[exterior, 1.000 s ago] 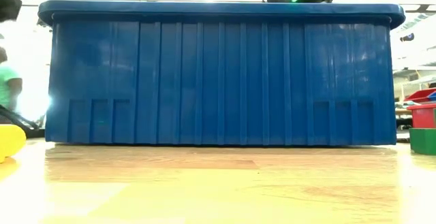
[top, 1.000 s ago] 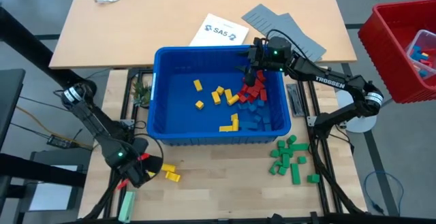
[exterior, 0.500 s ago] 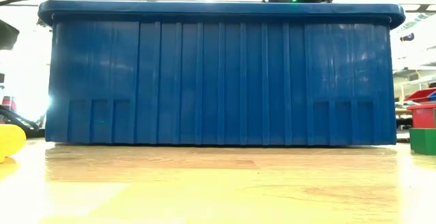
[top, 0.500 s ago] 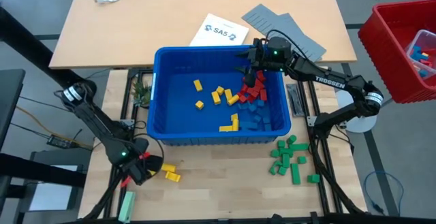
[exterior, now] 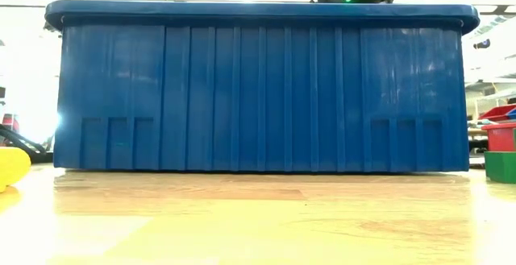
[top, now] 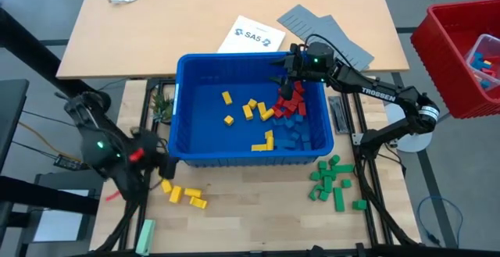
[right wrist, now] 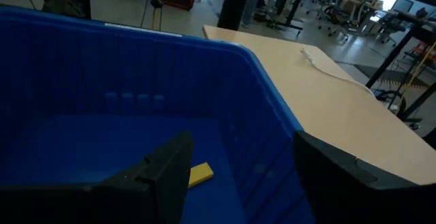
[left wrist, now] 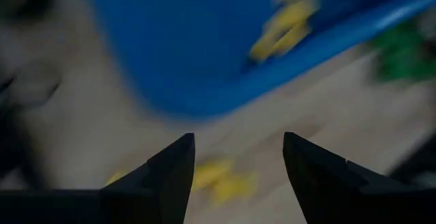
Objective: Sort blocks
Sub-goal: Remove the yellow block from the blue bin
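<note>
— Blue plastic fills most of the scene: the blue bin [top: 187, 108] sits at the middle of the desk [top: 258, 202], and inside it lie scattered yellow blocks [top: 258, 110] plus a heap of red blocks [top: 291, 101] and blue blocks [top: 295, 130] toward its right side.

— And outside the bin?

— A few yellow blocks on the desk [top: 183, 194] lie just in front of the bin's near left corner. A cluster of green blocks [top: 332, 180] sits off its near right corner.

— Where are the arms?

— The left pincer [left wrist: 235, 157] hangs over the desk beside the bin's left front corner, above those loose yellow bricks. Its two dark fingers [left wrist: 163, 176] stand apart with nothing between them.

— The right one?

— The right pincer [top: 287, 76] is over the bin at its far right corner, above the red heap. Its fingers [right wrist: 163, 173] are spread wide and empty, with a yellow block [right wrist: 199, 174] on the bin floor beyond them.

— Anything else around?

— Grey ridged panels [top: 328, 34] and a printed sheet [top: 250, 35] lie behind the bin, and a red crate [top: 453, 46] stands off to the right.
</note>
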Controlling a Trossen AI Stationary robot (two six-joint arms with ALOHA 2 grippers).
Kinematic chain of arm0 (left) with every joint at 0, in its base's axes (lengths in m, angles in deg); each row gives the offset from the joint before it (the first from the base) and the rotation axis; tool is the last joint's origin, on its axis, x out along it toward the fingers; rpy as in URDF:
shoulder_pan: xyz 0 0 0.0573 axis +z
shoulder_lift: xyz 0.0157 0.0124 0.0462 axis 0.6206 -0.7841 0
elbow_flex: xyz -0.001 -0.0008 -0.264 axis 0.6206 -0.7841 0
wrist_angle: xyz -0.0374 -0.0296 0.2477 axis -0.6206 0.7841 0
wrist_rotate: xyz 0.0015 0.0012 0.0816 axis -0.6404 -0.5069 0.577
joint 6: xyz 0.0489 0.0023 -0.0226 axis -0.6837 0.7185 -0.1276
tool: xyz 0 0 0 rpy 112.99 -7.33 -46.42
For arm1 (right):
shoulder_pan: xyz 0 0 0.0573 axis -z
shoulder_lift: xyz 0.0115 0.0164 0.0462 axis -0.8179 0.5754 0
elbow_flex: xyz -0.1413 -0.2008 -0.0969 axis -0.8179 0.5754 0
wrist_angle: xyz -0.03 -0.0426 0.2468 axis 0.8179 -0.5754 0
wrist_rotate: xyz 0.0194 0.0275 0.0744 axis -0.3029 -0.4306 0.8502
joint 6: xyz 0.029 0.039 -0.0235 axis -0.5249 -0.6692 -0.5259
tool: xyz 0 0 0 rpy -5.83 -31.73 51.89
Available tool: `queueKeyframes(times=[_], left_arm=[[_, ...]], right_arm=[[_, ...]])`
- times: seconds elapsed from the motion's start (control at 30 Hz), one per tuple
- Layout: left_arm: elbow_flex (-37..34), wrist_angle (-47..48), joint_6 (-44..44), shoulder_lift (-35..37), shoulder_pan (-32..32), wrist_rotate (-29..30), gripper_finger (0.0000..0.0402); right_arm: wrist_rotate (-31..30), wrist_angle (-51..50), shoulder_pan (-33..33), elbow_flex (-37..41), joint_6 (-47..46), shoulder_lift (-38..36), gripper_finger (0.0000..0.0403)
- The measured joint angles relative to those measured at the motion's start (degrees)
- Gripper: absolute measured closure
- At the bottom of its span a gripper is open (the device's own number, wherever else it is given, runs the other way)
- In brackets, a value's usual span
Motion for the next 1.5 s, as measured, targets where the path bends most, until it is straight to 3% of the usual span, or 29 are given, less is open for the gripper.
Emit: queueKeyframes(times=[0.1,0.17,0.33,0.47,0.7,0.93,1.07,1.27,1.5], left_arm=[[7.0,0.0,-8.2,0.2,2.4,15.1,0.0173],[10.5,0.0,-13.8,0.3,5.6,21.6,0.0173],[14.1,-1.3,-28.0,-0.1,21.6,23.2,0.0173],[14.2,-9.2,-44.2,-0.1,32.8,22.5,0.0172],[13.5,-32.1,-74.1,-4.5,48.8,12.6,0.0172],[13.5,-42.4,-85.4,-13.6,60.6,-0.5,0.0172],[13.5,-43.5,-86.6,-21.1,63.1,-3.7,0.0172],[13.3,-51.3,-86.3,-32.2,65.7,-12.6,0.0172],[13.3,-54.0,-76.1,-40.8,67.0,-19.9,0.0172]], right_arm=[[0.0,0.0,0.0,0.0,0.0,0.0,0.0165],[0.0,0.0,0.0,0.0,0.0,0.0,0.0165],[0.2,0.3,-0.2,0.0,0.2,0.1,0.0165],[0.3,0.3,-0.2,0.0,0.1,0.2,0.0165],[0.3,0.3,-0.2,0.0,0.1,0.2,0.0165],[0.5,0.6,-0.4,0.0,-1.3,0.5,0.0165],[-0.9,0.7,-0.5,0.0,-3.4,0.5,0.0165],[-9.8,0.2,0.1,0.0,-3.4,-1.0,0.0165],[-14.1,-3.7,1.7,0.0,-3.6,-2.4,0.0165]])
